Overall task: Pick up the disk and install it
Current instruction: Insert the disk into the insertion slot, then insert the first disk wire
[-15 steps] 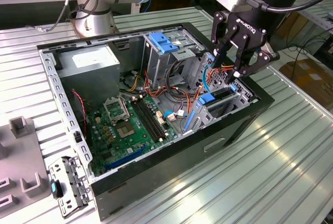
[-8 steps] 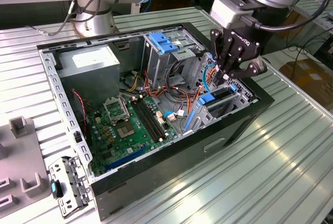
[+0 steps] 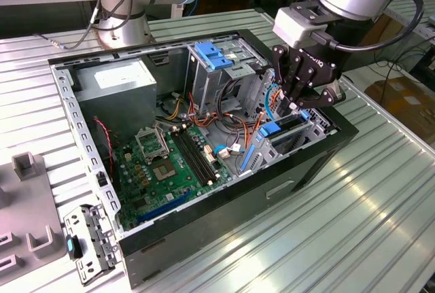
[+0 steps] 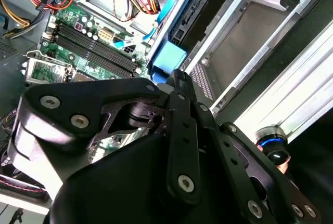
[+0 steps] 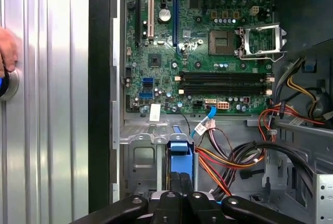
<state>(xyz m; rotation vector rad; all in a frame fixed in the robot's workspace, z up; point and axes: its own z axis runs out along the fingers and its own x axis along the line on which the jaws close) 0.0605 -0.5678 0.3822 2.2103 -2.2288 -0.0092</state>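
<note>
step in hand: installation, judged near its end; pick-up judged done.

at the exterior view's left, outside the case: grey fixture blocks and a loose metal bracket with a blue latch, well apart from the work. no concern.

inside the computer case, left to right: power supply box, motherboard, blue ribbed bracket on the upper cage. none in the path.

cable bundle: orange, red and black leads plus a blue data cable, just beside the drive cage. judged the main hazard: snagging or pinching against the cage wall.

disk: stands on edge in the drive cage, at the exterior view's right of the case, blue rail end up. depth of seating: cannot tell.

gripper: clenched, fingertips drawn together directly above the blue rail end, touching or just short of it; no grasp of the disk evident.

next move judged to call for force straight along the cage guides, no tilt, cables kept aside.

beyond the case wall, in the first wrist view: a hand on a round button on the slatted table.
</note>
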